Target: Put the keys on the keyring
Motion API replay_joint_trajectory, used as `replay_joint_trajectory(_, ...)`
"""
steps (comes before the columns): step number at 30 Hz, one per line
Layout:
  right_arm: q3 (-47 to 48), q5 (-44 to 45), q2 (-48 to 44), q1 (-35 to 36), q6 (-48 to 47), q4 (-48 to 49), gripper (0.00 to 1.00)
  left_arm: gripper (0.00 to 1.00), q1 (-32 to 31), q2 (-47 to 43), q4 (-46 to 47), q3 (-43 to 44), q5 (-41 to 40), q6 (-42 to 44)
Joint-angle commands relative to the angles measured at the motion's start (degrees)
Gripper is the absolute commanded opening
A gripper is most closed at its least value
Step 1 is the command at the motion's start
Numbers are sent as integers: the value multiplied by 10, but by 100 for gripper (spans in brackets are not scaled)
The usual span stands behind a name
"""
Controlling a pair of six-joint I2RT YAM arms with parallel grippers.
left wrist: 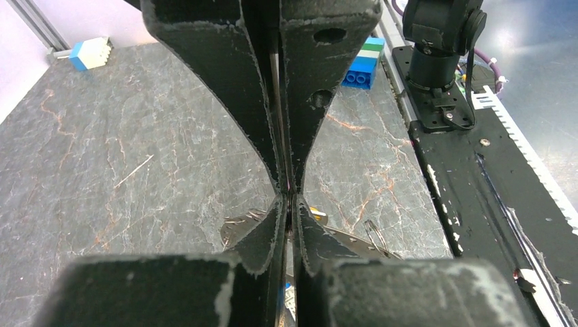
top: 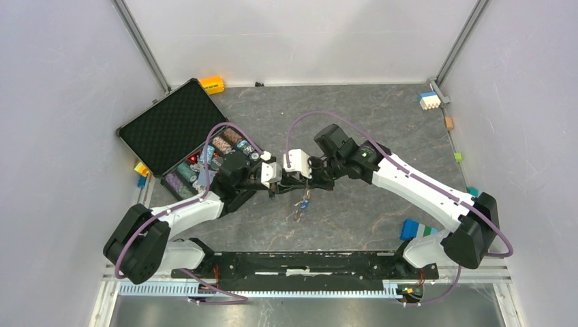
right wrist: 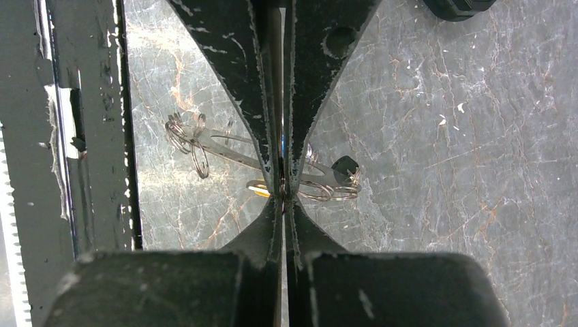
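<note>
The keyring [left wrist: 375, 237] appears in the left wrist view as thin silvery wire loops just past the fingertips, well above the marbled surface [left wrist: 136, 170]. A yellow scrap of one of the keys [left wrist: 317, 214] sits beside them. The left hand [left wrist: 287, 194] has its fingers brought together to a hairline slit, tips touching. Whether any wire is caught between them I cannot tell.

In the right wrist view the right hand [right wrist: 283, 194] is likewise pinched closed. Its tips meet right at the cluster, where a yellow head and a ring edge show on either side. More loops and a flat metal blade trail off to the left, and a black head lies to the right.

From the top camera both hands meet over the middle of the surface. The small bunch hangs just below them, with a speck of blue in it.

By my judgement this bunch is light, hard and slick, and floppy as a whole, though each ring is springy. The plastic key head, pinched flat, offers the surest hold. The ring wants gripping across its wire close to the split, or it will swivel away.
</note>
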Motion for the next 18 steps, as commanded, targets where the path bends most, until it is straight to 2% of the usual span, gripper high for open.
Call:
replay_joint_trajectory(1,3,-6,-21,2,5,36,0,7,-2,0,-5,7,14,10)
replay_joint_trajectory(4,2,-5,-21,2,5,37,0,2,-2,-2,-9,8,14,13)
replay_joint_trajectory(10,-8,-5,-31,-1,2,43,1,2,-2,-13,15,-5,2,-2)
replay_joint_trajectory(13,-21,-21,-42,-9,-3,49,11,2,-2,-20,42,-14,-2,-19)
replay_joint_trajectory(14,-24,-28,-46,-11,-5,50,18,2,-2,-22,46,-14,-2,-23)
replay_joint_trajectory(18,-42,-54,-62,-24,-14,57,35,2,-1,-27,80,-19,-7,-52)
